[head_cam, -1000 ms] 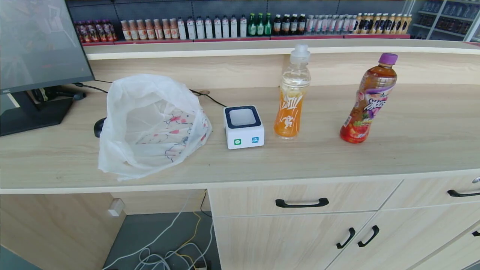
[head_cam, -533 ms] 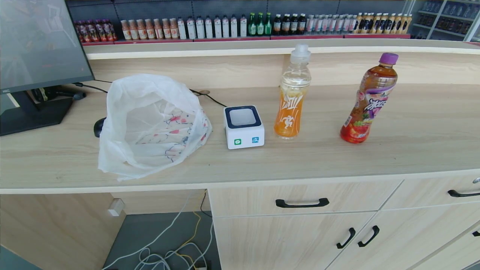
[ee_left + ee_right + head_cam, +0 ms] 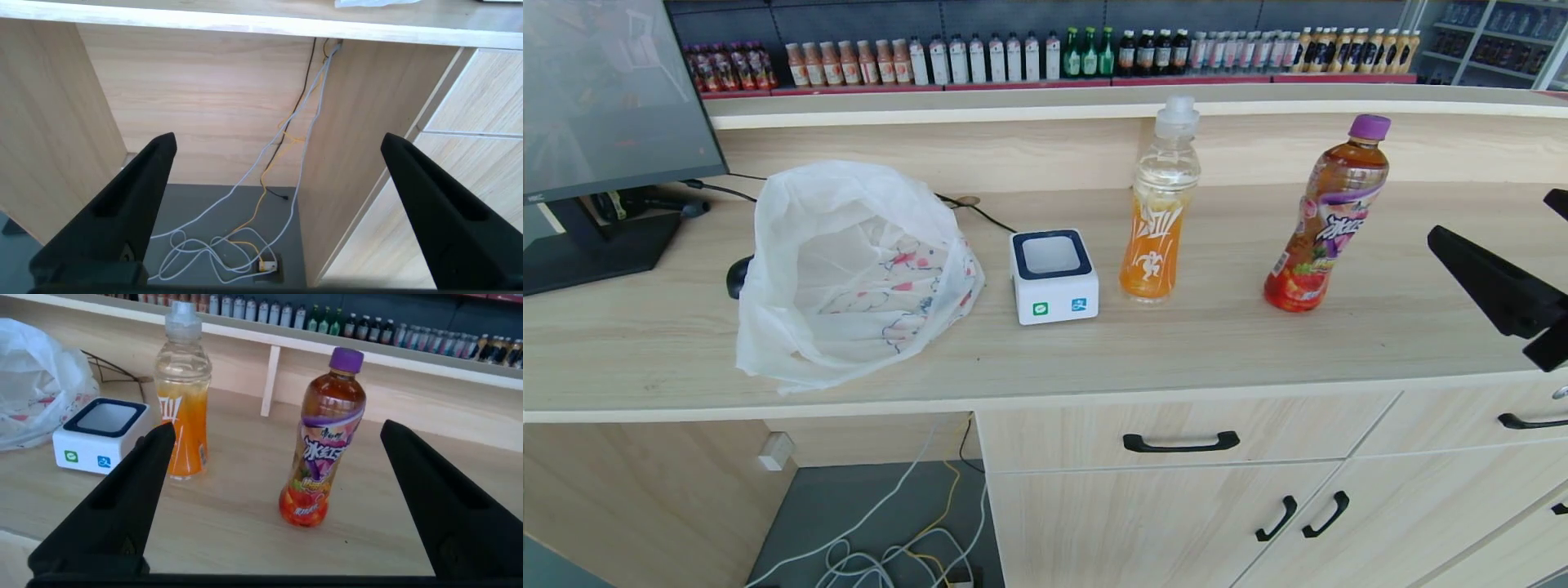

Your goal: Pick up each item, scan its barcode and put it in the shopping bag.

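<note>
The dark flat-screen monitor [image 3: 605, 90] at the rear left corner of the worktop [image 3: 1258, 343] is cut off by the head view's top and left edges. Behind the white translucent plastic shopping bag [image 3: 849, 269], near the worktop's left end, a small black rounded object [image 3: 738, 278] is mostly hidden; what it is cannot be told. A red-and-blue flowered pattern [image 3: 907, 286] shows through the bag's film, too veiled to tell print from contents. The black right gripper [image 3: 1492, 217], over the worktop's right end, is cut by the head view's right edge; of its far finger [image 3: 1558, 202] just the tip is inside. The labels of the small bottles [image 3: 1045, 57] on the shelf [image 3: 1045, 84] beyond the worktop's rear edge are too small to tell.
</note>
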Controlling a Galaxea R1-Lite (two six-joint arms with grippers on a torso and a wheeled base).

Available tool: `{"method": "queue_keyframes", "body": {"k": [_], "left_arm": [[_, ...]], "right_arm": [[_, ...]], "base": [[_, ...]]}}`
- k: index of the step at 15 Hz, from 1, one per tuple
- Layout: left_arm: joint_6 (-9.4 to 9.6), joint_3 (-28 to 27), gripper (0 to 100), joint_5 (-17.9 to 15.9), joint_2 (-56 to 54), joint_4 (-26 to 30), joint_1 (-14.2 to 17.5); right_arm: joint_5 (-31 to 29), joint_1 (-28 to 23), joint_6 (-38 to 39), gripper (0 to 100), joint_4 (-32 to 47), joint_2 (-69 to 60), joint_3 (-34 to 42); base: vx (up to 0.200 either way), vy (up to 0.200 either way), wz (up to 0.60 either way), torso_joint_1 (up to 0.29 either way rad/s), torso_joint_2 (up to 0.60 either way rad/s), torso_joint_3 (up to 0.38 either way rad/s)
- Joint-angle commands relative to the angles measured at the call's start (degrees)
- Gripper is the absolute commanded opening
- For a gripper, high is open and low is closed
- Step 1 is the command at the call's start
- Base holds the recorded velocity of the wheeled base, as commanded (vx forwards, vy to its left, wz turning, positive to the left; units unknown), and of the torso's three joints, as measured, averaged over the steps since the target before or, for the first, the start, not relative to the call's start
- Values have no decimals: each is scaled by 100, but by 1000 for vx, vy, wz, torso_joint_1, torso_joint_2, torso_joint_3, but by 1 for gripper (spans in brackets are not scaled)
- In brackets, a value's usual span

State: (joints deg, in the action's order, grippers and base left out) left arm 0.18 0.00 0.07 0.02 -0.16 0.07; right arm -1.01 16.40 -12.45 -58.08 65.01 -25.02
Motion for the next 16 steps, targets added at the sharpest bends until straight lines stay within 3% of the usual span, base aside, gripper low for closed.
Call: {"method": "queue_keyframes", "body": {"k": [1, 3, 16], "left_arm": [[-1, 0, 100, 1, -2, -2, 1], [-1, 0, 100, 1, -2, -2, 1], [-1, 0, 100, -7, -2, -2, 1]], "right_arm": [[-435, 637, -30, 100, -125, 627, -364], [-795, 900, 208, 100, -125, 794, -592], [-945, 1261, 506, 100, -397, 2235, -1383]], "base": [[0, 0, 0, 0, 0, 0], [0, 0, 0, 0, 0, 0], [0, 0, 0, 0, 0, 0]]}}
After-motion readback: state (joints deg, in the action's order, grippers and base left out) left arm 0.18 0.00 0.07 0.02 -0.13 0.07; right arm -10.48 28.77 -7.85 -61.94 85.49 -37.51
